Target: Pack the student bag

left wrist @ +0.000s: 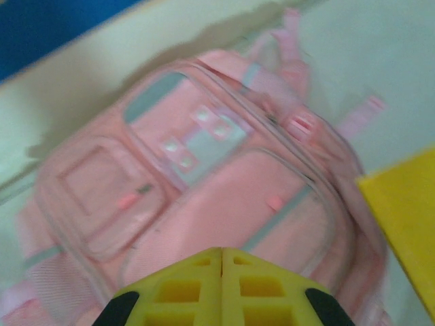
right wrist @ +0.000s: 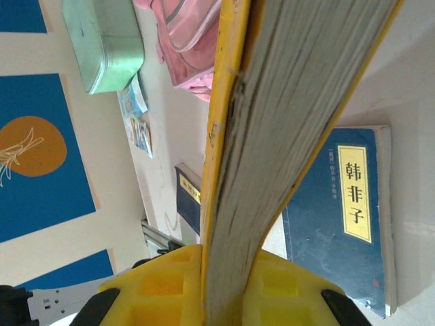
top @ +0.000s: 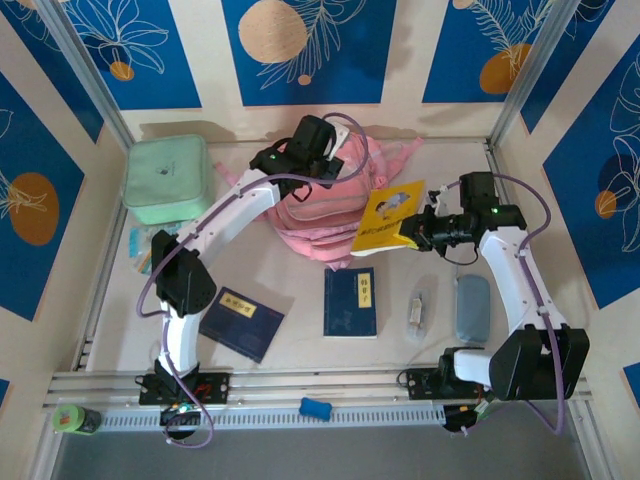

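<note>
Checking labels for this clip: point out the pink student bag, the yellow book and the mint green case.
student bag [left wrist: 217, 224]: left wrist view, on its large front pocket.
yellow book [top: 388, 215]: top external view, on its front cover.
mint green case [top: 165, 180]: top external view, on its top face.

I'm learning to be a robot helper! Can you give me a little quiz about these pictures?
1. True or false: the right gripper is shut on a yellow book.
2. What is the left gripper over? A) pink backpack B) green case C) grey pouch
3. How many dark blue books lie on the table?
Key: 1 true; 2 A; 3 two.
</note>
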Action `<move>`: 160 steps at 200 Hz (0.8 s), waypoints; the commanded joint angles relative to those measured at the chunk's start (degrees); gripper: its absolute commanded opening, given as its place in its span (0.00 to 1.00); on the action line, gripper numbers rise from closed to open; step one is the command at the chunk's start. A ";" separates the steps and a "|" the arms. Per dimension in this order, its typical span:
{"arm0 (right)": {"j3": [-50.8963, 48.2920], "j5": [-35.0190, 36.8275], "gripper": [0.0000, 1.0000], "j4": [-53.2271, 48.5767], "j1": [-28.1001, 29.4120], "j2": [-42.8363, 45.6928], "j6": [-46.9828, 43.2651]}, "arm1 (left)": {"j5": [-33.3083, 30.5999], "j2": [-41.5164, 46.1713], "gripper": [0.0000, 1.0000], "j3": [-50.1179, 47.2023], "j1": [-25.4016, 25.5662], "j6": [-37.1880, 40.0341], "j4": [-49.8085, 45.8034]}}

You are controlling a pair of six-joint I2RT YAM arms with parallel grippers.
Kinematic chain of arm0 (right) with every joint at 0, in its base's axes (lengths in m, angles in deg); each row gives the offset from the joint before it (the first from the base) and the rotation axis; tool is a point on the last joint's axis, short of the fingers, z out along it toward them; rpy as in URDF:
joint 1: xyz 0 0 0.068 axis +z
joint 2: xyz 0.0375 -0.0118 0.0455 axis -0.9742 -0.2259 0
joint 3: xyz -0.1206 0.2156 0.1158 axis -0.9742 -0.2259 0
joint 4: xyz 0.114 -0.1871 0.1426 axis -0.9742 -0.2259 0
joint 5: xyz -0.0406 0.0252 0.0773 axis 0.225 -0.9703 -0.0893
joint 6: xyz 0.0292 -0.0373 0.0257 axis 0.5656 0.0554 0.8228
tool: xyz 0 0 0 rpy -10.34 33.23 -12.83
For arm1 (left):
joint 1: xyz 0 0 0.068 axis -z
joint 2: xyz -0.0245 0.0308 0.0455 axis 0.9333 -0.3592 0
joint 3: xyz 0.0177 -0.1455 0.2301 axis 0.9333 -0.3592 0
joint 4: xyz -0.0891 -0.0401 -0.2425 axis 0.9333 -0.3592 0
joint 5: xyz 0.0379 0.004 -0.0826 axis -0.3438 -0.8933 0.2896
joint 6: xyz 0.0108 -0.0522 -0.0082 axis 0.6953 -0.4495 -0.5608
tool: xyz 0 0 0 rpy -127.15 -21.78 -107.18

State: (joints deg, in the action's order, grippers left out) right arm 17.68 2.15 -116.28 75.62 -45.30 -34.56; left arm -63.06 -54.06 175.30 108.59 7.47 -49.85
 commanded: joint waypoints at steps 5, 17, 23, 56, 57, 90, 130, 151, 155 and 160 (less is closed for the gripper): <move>-0.15 -1.46 0.00 1.46 -3.51 2.26 -1.00 | 15.69 -0.05 0.14 -5.44 0.15 6.33 -4.47; -0.53 -1.08 0.00 1.61 -4.50 2.65 -0.86 | 20.81 0.26 0.25 -7.83 0.26 8.21 -4.98; -0.60 -0.86 0.00 1.52 -4.85 2.75 -0.83 | 22.65 0.35 0.29 -8.67 0.55 9.02 -5.44; -0.98 -0.97 0.00 1.42 -7.18 2.82 -1.12 | 26.84 -0.80 0.44 -11.83 2.24 12.40 -6.90; -0.99 -1.03 0.00 1.48 -7.23 2.83 -1.06 | 26.80 -0.93 0.44 -11.85 2.31 12.44 -6.95; -1.97 -1.70 0.00 2.24 -8.04 3.06 -1.05 | 23.23 -4.63 0.47 -10.40 2.38 12.37 -5.78; -2.57 -2.03 0.00 2.92 -8.17 2.93 -0.71 | 22.48 -9.63 0.47 -6.90 2.38 12.82 -6.37; -2.65 -2.30 0.00 3.26 -8.17 2.67 -0.74 | 19.36 -11.28 0.40 -5.54 2.29 12.97 -6.10; -2.64 -2.42 0.00 3.37 -8.17 2.67 -0.64 | 18.66 -11.40 0.37 -5.32 2.37 12.92 -5.91; -2.74 -2.55 0.00 3.46 -8.21 2.67 -0.66 | 18.11 -11.58 0.34 -5.08 2.37 12.90 -5.77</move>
State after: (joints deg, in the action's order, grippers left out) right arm 15.01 3.55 -115.49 67.80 -43.92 -34.58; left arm -41.73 -64.39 166.95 110.77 19.19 -55.38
